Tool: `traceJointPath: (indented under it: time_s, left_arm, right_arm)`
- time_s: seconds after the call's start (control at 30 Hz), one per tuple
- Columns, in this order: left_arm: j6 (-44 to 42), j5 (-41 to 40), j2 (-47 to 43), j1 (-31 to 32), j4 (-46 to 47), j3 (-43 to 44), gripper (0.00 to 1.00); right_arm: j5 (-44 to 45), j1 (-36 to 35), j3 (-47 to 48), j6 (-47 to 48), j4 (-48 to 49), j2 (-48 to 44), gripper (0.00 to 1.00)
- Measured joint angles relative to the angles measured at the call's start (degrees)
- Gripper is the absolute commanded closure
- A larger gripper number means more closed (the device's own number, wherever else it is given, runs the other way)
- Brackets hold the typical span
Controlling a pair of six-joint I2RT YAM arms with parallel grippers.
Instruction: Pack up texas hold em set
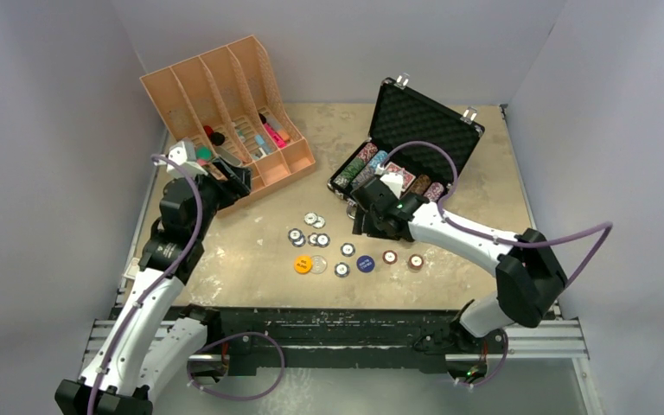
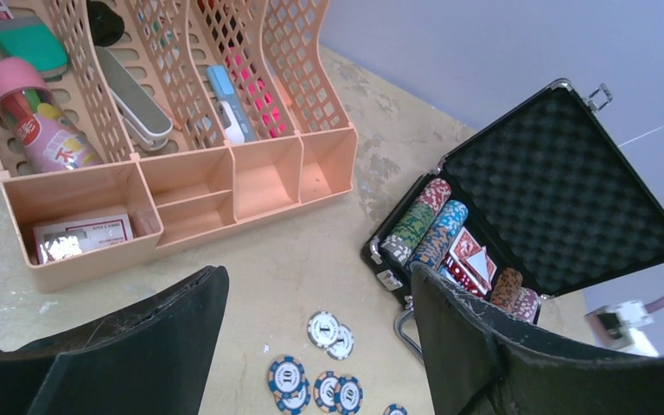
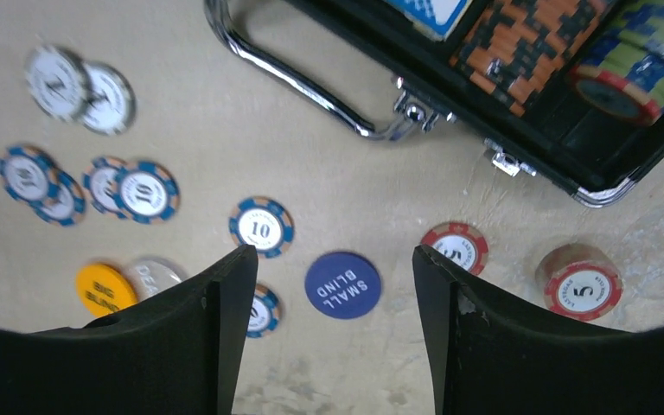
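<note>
The right claw (image 3: 333, 259) is seen spread & empty over the blue button (image 3: 342, 284), approx 6 o'clock on the worktop (image 1: 251, 259); thin flat chips (image 1: 320, 239) nr it could be skidded, not gripped, and the open case (image 1: 424, 121) at 1 o'clock nudged; left claw (image 2: 318, 290) spread at 10 o'clock

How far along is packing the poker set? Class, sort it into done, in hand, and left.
Done: chip rows and a card deck sit in the open case. In hand: nothing; the right gripper and left gripper are open, empty. Left: loose chips, the yellow button and the blue button on the table, then shutting the lid.
</note>
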State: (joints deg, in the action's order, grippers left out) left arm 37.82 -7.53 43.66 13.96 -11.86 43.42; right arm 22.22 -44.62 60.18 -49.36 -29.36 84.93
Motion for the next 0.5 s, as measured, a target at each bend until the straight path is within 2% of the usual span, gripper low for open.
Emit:
traceJointPath:
  time_s: [0.23, 0.4, 0.5]
  left_arm:
    - [-1.27, 0.04, -0.42, 0.0, 0.42, 1.07, 0.21]
    - [-1.42, 0.98, -2.16, 0.0, 0.83, 1.03, 0.21]
    - [-1.38, 2.25, -3.5, 0.0, 1.79, 0.63, 0.21]
  right_arm:
    - [-6.54, 0.0, -1.4, 3.15, -2.97, 1.16, 0.23]
    - [-10.73, 0.0, -1.4, 4.2, -2.75, 5.16, 0.3]
    - [-12.68, 0.0, -1.84, 4.26, -2.16, 7.85, 0.3]
